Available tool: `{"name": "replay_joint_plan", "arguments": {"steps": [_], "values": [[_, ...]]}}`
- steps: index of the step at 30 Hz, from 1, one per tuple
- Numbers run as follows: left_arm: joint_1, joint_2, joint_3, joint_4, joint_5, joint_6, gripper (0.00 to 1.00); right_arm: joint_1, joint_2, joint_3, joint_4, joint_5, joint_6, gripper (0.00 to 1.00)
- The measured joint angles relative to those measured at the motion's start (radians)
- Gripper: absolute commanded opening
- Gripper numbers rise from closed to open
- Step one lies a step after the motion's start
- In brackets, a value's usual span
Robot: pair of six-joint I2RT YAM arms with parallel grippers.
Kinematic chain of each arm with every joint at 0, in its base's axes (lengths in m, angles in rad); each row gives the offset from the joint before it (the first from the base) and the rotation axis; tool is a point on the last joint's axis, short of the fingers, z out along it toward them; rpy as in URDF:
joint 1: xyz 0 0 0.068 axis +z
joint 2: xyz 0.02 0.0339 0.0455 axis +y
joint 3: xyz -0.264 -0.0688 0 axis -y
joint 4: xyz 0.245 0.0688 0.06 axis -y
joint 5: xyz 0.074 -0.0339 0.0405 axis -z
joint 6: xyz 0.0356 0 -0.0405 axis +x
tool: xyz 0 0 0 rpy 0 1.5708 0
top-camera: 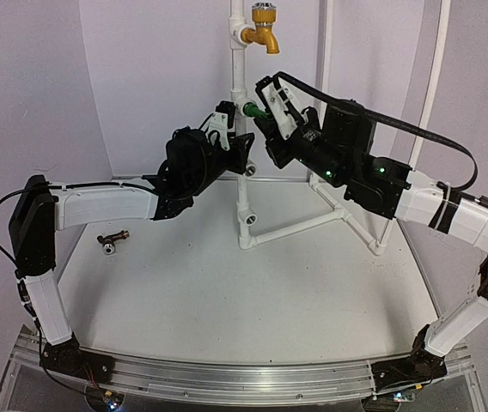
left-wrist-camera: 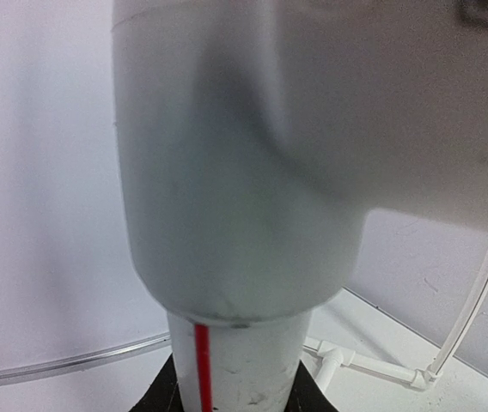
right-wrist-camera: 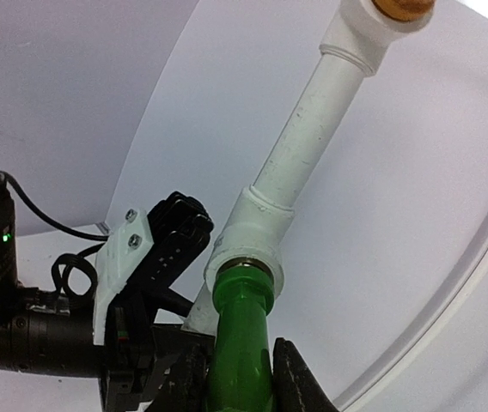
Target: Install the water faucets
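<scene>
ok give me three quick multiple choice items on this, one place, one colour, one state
1. Where is the dark brown faucet? A on the table B in a socket C in a gripper
2. What colour is the top faucet on the pipe stand? A blue B yellow-orange C red
3. The right gripper is: A open B shut on the green faucet C lying on the table
Answers: 1 A, it lies loose on the tabletop; 2 B, its spout shows that colour; 3 B, it clamps the green body.
</scene>
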Motion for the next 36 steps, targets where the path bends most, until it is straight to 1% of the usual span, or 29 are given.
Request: {"name": "replay_joint_plan", "arguments": {"steps": [12,21,36], "values": [[-0.006,0.002,0.000,0.002,-0.023,0.007,0.00,0.000,-0.002,-0.033,0.061,0.012,0.310,0.00],[-0.009,0.014,0.010,0.010,-0.032,0.011,0.00,0.000,-0.002,-0.036,0.068,0.028,0.529,0.00],[-0.016,0.029,0.022,0.021,-0.051,0.018,0.00,0.004,-0.002,-0.036,0.070,0.072,1.015,0.00]]}}
